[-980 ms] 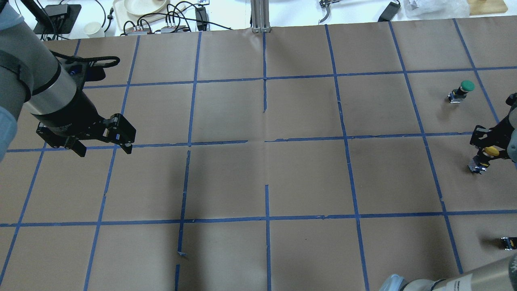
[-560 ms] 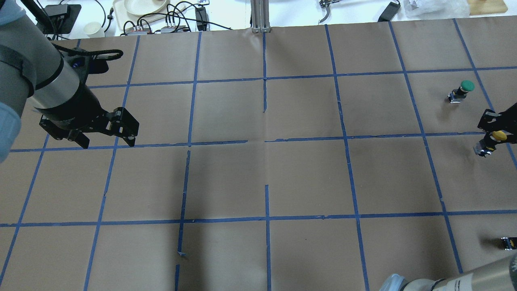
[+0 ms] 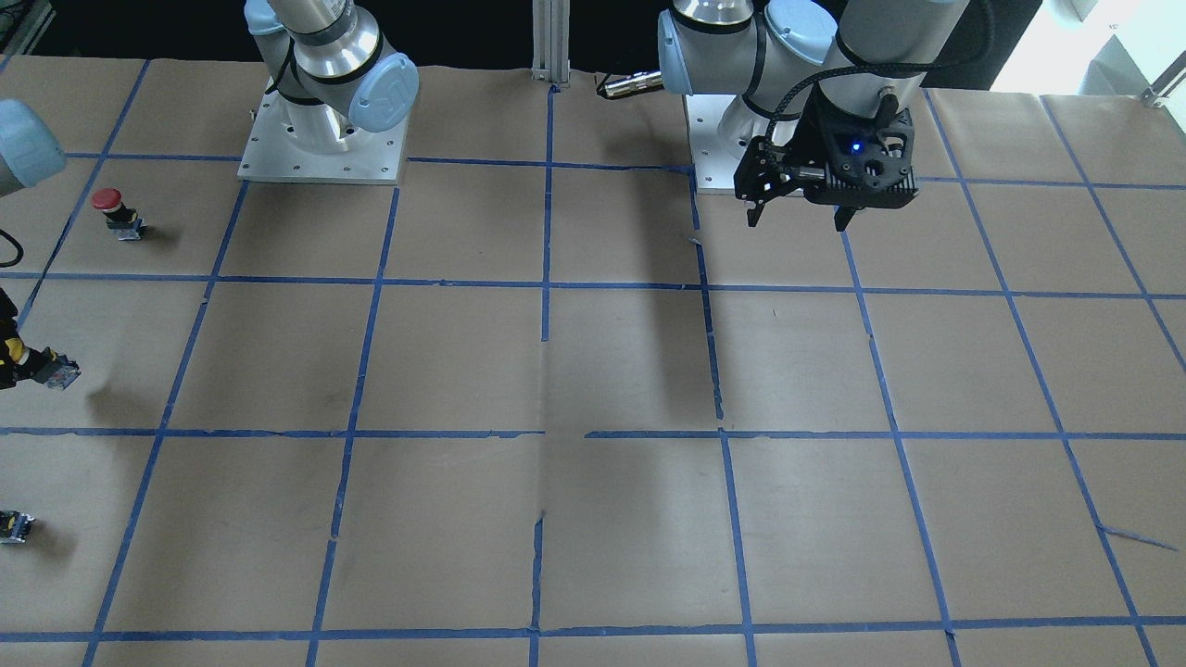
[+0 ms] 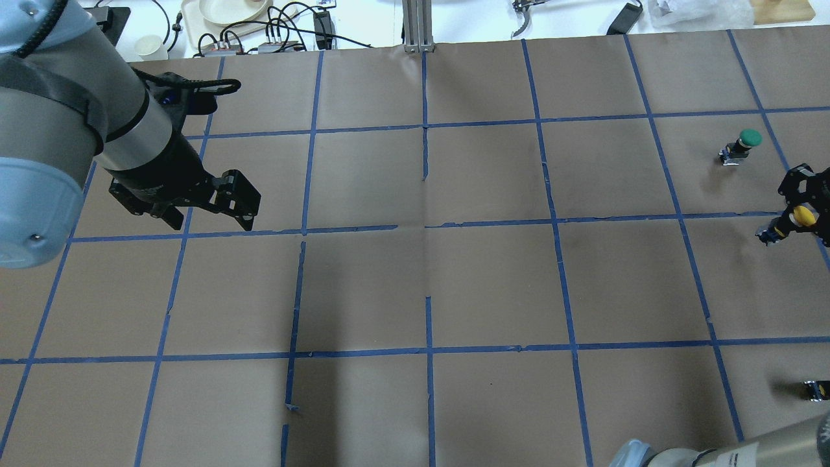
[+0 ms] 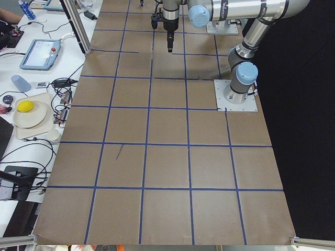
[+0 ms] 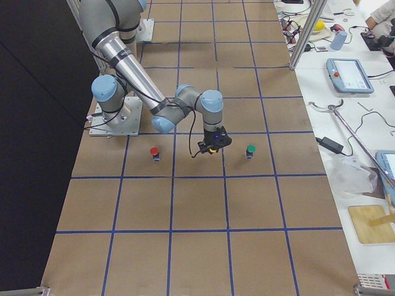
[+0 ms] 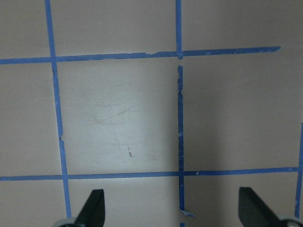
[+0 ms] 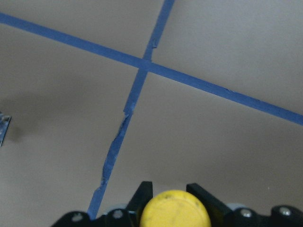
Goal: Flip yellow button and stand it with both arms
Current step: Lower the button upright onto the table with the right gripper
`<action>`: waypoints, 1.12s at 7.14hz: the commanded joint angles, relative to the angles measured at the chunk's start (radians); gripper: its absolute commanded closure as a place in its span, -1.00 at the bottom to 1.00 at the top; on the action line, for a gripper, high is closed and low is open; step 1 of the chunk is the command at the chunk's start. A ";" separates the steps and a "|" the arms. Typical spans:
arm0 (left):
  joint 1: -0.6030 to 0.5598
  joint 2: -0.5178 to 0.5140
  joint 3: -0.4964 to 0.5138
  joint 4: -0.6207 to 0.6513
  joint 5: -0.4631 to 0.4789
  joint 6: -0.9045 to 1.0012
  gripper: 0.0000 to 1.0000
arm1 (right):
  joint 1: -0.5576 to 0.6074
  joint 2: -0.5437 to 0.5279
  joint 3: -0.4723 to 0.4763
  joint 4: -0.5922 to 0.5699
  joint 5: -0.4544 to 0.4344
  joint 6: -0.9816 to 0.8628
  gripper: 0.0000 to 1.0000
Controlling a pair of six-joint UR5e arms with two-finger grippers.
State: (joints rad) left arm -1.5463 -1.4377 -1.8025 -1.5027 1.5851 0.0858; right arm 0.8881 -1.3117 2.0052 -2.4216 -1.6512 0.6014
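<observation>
The yellow button (image 4: 803,216) is gripped near its cap by my right gripper (image 4: 799,209) at the table's far right edge. Its grey-black body (image 4: 770,233) sticks out sideways, tilted, above the brown paper. The button also shows in the front view (image 3: 54,371), the right side view (image 6: 212,150) and the right wrist view (image 8: 176,211), where the cap sits between the black fingers (image 8: 142,194). My left gripper (image 4: 211,224) is open and empty, hovering high over the left half; it also shows in the front view (image 3: 801,219) and the left wrist view (image 7: 173,210).
A green-capped button (image 4: 746,144) stands beyond the right gripper. A red-capped button (image 3: 111,208) stands near the robot's side. Its body shows at the right edge of the top view, the cap out of view. Brown paper with a blue tape grid (image 4: 493,285) covers the table.
My right gripper has risen with the yellow button and moved toward the far side, near the green button. My left arm has swung right, toward the table's middle, still open.
</observation>
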 commanded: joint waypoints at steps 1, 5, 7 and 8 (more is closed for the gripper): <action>-0.020 -0.003 -0.012 -0.001 -0.002 -0.001 -1.00 | 0.006 -0.015 0.042 -0.008 -0.074 0.236 0.85; -0.020 -0.003 -0.020 -0.004 0.002 0.014 -1.00 | 0.124 -0.037 0.081 -0.013 -0.301 0.437 0.83; -0.018 0.022 -0.049 -0.002 0.009 0.017 -1.00 | 0.130 0.009 0.075 -0.031 -0.337 0.518 0.86; -0.014 0.025 -0.052 -0.001 0.003 0.018 -1.00 | 0.132 0.020 0.082 -0.030 -0.384 0.594 0.81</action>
State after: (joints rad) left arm -1.5639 -1.4211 -1.8458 -1.5047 1.5910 0.1018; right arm 1.0157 -1.3111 2.0845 -2.4495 -1.9885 1.1191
